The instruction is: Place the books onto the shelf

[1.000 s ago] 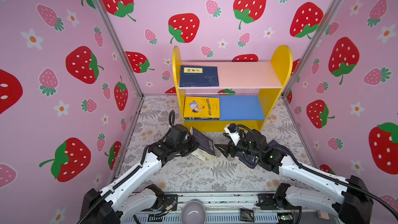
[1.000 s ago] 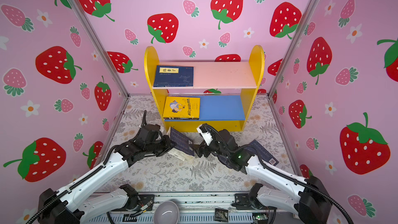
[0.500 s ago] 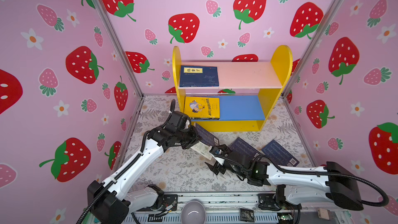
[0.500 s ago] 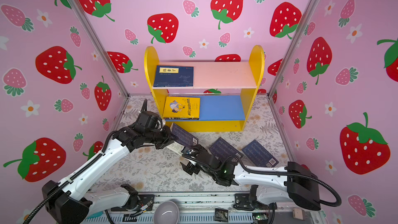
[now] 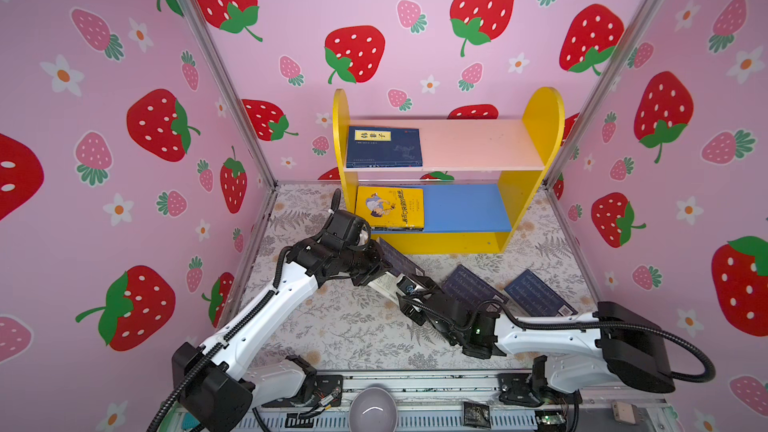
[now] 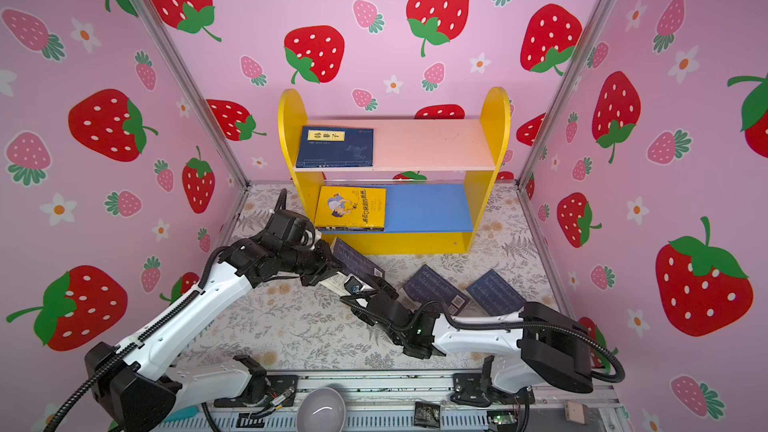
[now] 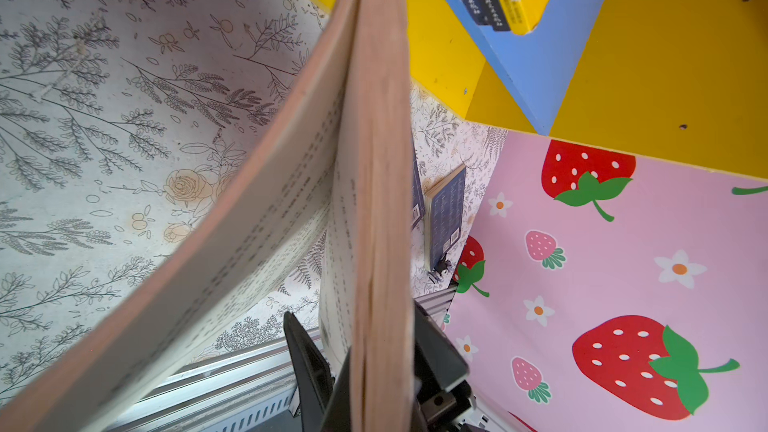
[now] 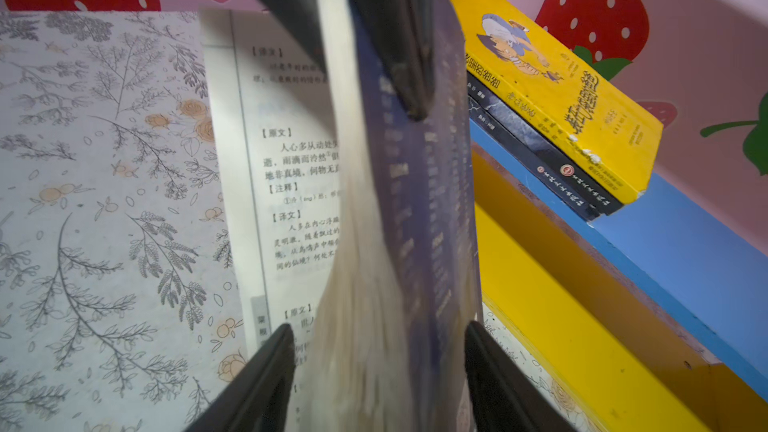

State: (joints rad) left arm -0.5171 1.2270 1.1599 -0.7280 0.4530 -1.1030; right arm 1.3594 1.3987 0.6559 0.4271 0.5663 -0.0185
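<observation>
My left hand [image 5: 380, 274] pinches a blue book [image 5: 399, 261]. My right hand [image 5: 409, 286], half open around it, must squeeze, then lift it to the shelf [image 5: 540, 126].

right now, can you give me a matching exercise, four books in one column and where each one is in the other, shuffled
Books:
1 yellow book
2 labelled navy book
3 open book
4 rightmost book

Places:
A flat on the mat
B in the left end effector
C on the blue board
D on the pink board

Pairs: 1-C, 2-D, 3-B, 4-A
</observation>
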